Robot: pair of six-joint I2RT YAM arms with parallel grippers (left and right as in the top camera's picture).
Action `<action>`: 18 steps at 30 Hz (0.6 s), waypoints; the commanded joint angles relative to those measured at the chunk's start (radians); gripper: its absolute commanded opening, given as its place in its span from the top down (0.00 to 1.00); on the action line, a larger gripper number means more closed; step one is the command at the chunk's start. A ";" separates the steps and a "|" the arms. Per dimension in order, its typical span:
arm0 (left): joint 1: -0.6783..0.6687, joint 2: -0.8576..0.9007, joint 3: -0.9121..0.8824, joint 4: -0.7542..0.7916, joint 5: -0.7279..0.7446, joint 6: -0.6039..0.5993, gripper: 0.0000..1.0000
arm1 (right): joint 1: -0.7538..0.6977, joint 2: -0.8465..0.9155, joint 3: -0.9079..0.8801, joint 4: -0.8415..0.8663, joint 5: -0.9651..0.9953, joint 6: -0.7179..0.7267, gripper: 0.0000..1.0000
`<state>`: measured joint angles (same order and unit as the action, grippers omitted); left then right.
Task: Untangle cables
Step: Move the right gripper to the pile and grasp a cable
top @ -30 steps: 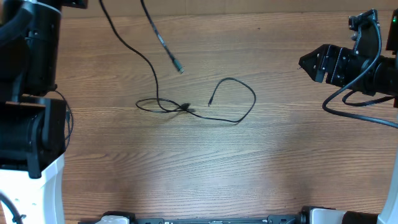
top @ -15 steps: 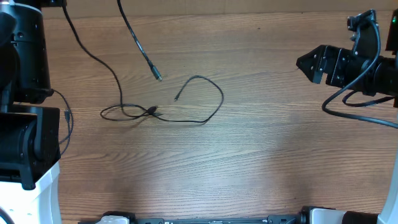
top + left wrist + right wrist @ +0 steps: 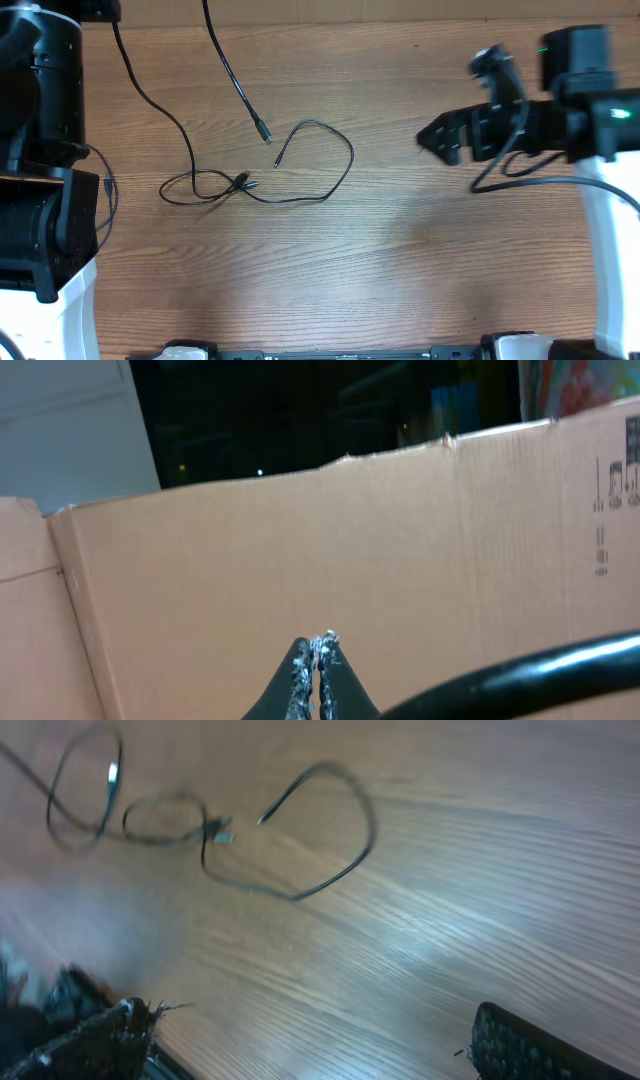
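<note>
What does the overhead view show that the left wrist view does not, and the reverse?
Only overhead: the cables looped on the wooden table, and the open right gripper. Only left wrist: the left gripper, shut, facing a cardboard wall. Shared: nothing that can be matched for certain.

Robotics test station: a left arm (image 3: pixel 45 150) and a right arm (image 3: pixel 560 120) stand on white bases (image 3: pixel 75 310) at either end of a wood-grain counter (image 3: pixel 400 270). A plain cardboard wall (image 3: pixel 400 560) fences it in, with a dark room beyond.
</note>
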<state>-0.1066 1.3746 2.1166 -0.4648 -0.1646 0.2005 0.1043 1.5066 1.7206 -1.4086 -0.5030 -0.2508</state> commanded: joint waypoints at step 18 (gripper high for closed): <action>0.002 0.031 0.019 -0.036 0.000 -0.021 0.96 | 0.414 0.207 -0.224 0.356 -0.022 -0.283 0.00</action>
<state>-0.1066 1.4086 2.1166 -0.5034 -0.1650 0.1925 0.4881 1.6714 1.5085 -1.0779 -0.5175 -0.4801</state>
